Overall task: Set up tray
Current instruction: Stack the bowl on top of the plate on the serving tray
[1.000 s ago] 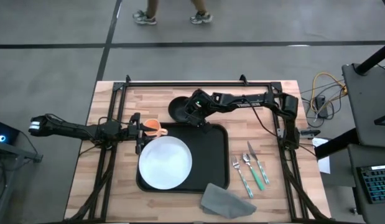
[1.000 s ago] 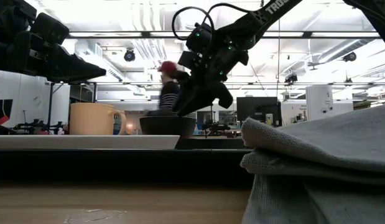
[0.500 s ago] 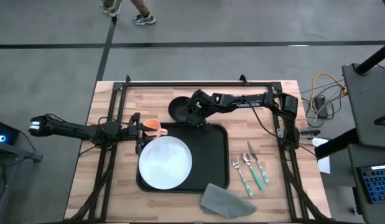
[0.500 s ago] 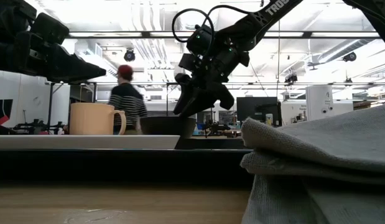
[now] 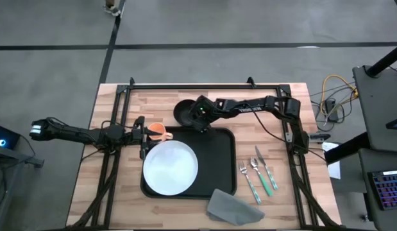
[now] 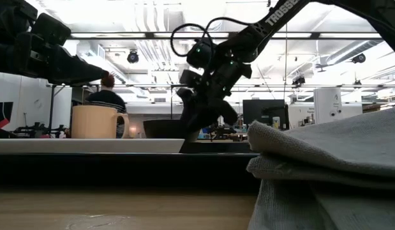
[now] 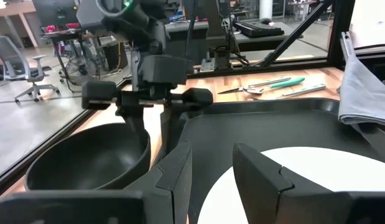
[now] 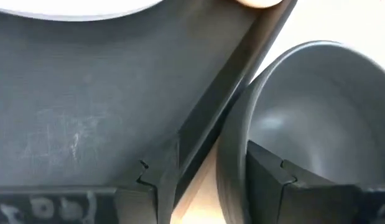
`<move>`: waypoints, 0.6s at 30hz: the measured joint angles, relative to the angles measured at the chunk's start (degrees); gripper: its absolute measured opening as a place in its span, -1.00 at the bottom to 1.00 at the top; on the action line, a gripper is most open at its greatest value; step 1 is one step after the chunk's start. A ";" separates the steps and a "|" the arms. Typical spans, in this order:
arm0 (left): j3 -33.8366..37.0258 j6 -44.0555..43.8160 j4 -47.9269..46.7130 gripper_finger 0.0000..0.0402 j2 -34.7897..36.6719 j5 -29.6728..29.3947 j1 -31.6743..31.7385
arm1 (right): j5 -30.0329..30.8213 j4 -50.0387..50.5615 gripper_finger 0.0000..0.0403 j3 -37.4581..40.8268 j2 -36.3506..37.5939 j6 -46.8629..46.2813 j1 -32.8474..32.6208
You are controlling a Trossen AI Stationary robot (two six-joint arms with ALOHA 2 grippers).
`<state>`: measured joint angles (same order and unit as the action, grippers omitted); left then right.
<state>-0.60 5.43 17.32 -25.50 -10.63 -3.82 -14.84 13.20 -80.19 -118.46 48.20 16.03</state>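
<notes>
Black tray [image 5: 219, 154], white plate [image 5: 170, 168], orange mug [image 5: 158, 131], grey napkin [image 5: 231, 205]; the bowl [image 8: 304, 112] straddled by the right gripper's fingers [image 8: 270, 177] is black.
</notes>
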 joint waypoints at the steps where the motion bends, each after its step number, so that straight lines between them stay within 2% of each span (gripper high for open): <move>1: 0.00 0.01 0.00 -0.51 0.00 0.04 0.00 | 0.03 -0.09 -0.31 -0.30 -0.04 -0.39 0.00; 5: 0.00 0.02 0.00 -0.51 0.00 0.00 0.00 | 0.73 -0.28 -0.31 -1.02 0.24 -1.97 0.00; 10: -0.01 0.02 0.00 -0.51 0.00 0.00 -0.01 | 5.90 -0.07 -0.35 -1.15 0.37 -2.97 0.06; 18: 0.00 0.02 0.00 -0.51 0.02 0.02 0.00 | 5.89 0.04 -0.64 -1.15 0.33 -2.78 0.15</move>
<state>-0.60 5.45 17.32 -25.47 -10.61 -3.82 -8.95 13.23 -81.34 -118.13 45.42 16.19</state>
